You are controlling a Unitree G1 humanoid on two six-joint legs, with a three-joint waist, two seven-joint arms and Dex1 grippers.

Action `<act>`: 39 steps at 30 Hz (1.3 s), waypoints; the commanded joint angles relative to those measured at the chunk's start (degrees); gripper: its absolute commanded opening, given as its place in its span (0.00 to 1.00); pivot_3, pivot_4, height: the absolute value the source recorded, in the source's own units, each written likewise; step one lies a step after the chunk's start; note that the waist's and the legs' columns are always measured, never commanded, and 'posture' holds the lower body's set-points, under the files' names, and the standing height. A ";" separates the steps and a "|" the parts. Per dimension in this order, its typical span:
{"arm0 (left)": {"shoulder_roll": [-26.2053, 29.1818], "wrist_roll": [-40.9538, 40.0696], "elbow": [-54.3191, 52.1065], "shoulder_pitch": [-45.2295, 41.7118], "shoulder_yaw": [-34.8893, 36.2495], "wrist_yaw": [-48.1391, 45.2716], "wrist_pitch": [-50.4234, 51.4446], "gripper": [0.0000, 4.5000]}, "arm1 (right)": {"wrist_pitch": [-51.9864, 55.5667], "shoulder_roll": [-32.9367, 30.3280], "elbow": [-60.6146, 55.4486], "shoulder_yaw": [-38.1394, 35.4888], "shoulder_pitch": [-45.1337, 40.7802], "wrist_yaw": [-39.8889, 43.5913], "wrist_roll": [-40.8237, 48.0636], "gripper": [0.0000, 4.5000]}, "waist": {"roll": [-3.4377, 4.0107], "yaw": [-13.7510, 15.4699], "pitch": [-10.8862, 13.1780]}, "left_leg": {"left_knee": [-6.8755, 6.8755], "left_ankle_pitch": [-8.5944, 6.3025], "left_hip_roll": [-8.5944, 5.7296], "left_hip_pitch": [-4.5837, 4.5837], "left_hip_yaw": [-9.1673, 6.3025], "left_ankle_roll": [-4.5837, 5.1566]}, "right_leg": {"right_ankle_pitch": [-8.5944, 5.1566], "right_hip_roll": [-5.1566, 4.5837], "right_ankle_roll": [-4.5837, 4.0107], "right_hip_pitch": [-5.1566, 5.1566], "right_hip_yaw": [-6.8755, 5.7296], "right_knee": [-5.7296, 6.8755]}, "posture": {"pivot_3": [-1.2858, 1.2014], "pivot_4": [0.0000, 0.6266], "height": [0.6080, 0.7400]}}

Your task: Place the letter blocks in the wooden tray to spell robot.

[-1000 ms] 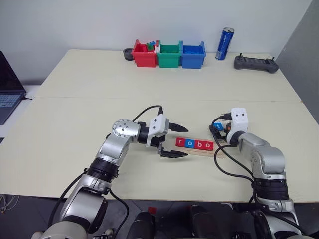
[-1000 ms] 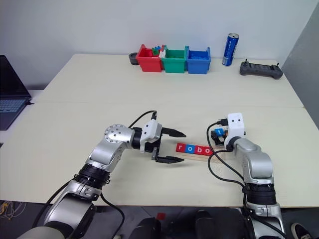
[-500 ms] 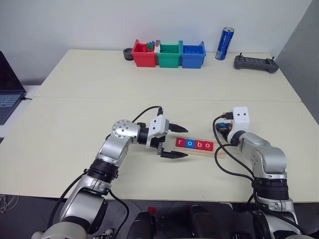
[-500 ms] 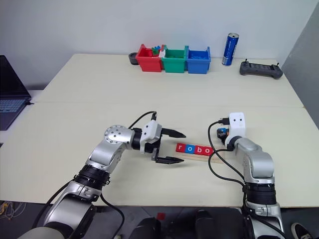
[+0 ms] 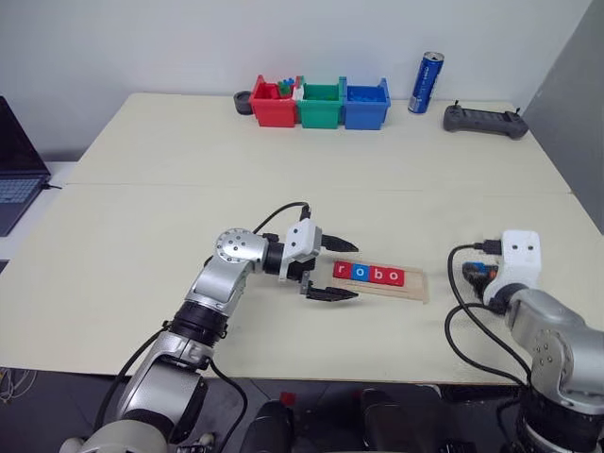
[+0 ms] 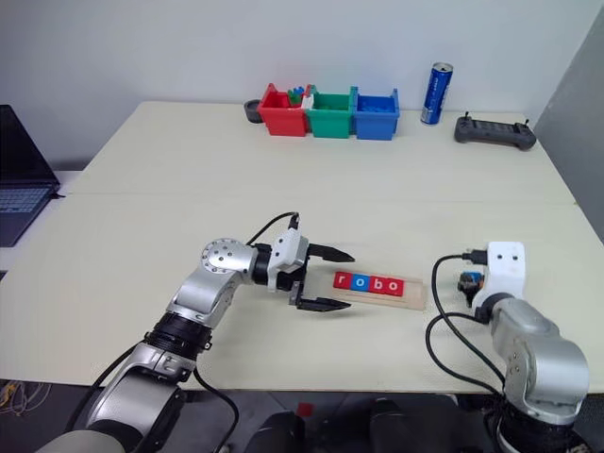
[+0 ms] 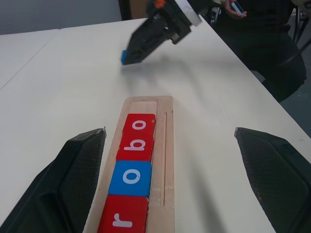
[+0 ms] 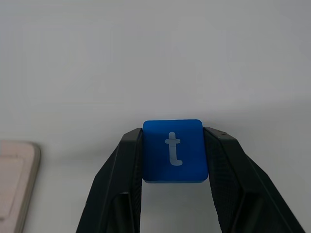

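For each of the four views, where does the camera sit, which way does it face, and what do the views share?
Left eye and right eye views: on the head, facing forward and down over the table; both arms show.
Left wrist view: along the left gripper, jaws wide, toward the wooden tray.
Right wrist view: along the right gripper, shut on the blue t block.
Shared: the tray shows in every view; the left wrist view also shows the right gripper with its block.

The laptop (image 5: 17, 177) is cut by the picture's edge, the toy pieces in the red bin (image 5: 272, 104) are too small to tell apart, and the right end effector (image 5: 475, 275) is mostly hidden behind its wrist.
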 commanded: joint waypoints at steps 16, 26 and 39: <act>-0.43 0.10 0.29 -1.89 0.61 -0.65 -1.33 1.00 | -8.88 1.97 0.98 1.39 3.34 -1.14 -1.66 0.96 | 0.02 0.01 -0.05 | 0.01 0.00 0.00 0.06 0.02 0.00 | 0.00 0.01 0.00 0.04 0.04 0.00 | 0.52 0.24 1.00; -0.72 0.24 0.68 -2.24 0.61 -0.48 -1.56 1.00 | -15.73 -3.50 1.14 2.06 -6.20 1.04 -1.39 1.00 | 0.03 0.05 -0.05 | 0.01 0.00 -0.01 0.06 0.04 0.00 | 0.00 0.02 0.00 0.02 0.08 0.00 | 0.52 0.24 1.00; -1.51 0.40 1.22 -2.12 0.47 -0.92 -2.51 1.00 | -72.83 -37.73 38.71 10.62 3.47 59.41 3.28 1.00 | -0.10 0.10 0.03 | 0.07 -0.05 -0.11 0.23 0.17 0.08 | -0.01 -0.09 0.04 0.32 0.08 -0.16 | 0.52 0.24 1.00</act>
